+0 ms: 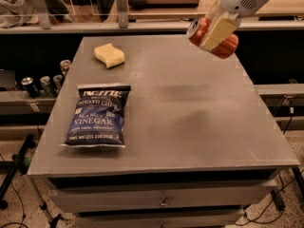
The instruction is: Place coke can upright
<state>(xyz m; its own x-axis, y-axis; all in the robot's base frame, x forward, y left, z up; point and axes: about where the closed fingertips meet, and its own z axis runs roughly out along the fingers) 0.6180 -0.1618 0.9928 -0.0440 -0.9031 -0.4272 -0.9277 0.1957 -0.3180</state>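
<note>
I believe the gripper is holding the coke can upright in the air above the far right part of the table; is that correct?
Not quite. The camera view shows the coke can tilted nearly onto its side, silver top facing left, not upright. The rest holds: the gripper is shut on it, in the air above the far right part of the table.

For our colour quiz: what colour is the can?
Red can, camera view, held by the pincer above the table.

The gripper (216, 32) hangs over the far right of the grey flat bench (190, 127). Well to its left lies a pale yellow sponge (109, 55). Left and nearer lies a blue foil chip bag (97, 115), and beyond that stand dark drink cans (45, 82).
</note>
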